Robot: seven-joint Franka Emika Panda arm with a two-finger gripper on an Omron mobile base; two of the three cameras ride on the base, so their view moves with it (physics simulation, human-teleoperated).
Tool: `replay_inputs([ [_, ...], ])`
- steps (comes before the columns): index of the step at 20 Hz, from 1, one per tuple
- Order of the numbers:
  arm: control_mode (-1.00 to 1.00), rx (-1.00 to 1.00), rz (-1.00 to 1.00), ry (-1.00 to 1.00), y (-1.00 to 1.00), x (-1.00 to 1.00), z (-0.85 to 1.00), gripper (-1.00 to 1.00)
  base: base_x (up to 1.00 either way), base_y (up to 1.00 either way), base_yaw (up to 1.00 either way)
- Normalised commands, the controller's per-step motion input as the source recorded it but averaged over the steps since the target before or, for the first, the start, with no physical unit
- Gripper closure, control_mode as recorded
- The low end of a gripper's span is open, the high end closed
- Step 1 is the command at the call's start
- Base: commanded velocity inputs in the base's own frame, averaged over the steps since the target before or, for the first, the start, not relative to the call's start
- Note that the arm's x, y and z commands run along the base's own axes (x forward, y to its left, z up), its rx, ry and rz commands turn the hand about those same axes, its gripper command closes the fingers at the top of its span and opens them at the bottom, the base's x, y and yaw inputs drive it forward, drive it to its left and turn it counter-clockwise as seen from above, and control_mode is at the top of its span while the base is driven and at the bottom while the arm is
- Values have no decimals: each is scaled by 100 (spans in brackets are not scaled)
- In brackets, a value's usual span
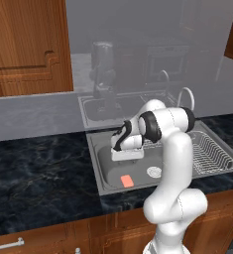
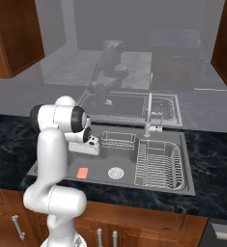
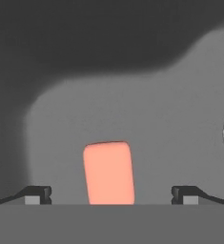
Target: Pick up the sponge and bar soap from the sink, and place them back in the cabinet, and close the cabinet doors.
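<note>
The salmon-pink bar soap (image 1: 127, 181) (image 2: 82, 172) lies flat on the floor of the grey sink (image 1: 99, 168) (image 2: 101, 164), near its front left corner. My gripper (image 1: 126, 158) (image 2: 87, 152) hangs over the basin just behind the soap, pointing down. In the hand view the soap (image 3: 108, 172) sits between and just ahead of the two fingertips (image 3: 37, 194), and the gripper (image 3: 111, 194) is open and holds nothing. The sponge is out of view. Reddish-brown cabinet doors (image 1: 29, 44) (image 2: 8, 38) show at the upper left.
The round white drain (image 1: 154, 172) (image 2: 116, 172) lies right of the soap. A wire rack (image 2: 118, 140) and a ribbed drainer (image 2: 157, 166) take up the sink's right side, with the faucet (image 2: 148, 116) behind. Dark marble counter (image 1: 38, 173) surrounds the basin.
</note>
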Motion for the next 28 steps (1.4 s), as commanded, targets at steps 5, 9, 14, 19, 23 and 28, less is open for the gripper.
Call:
replay_inputs([
  [5, -100, 0, 0, 3, 6, 0, -10, -100, 0, 0, 0],
  [9, -100, 0, 0, 2, 3, 0, -12, -100, 0, 0, 0],
  [14, -100, 0, 0, 1, 0, 0, -11, -100, 0, 0, 0],
  [19, -100, 0, 0, 2, 0, 0, -10, -100, 0, 0, 0],
  [23, -100, 0, 0, 3, 0, 0, -7, -100, 0, 0, 0],
  [28, -100, 0, 0, 4, 0, 0, -5, -100, 0, 0, 0],
])
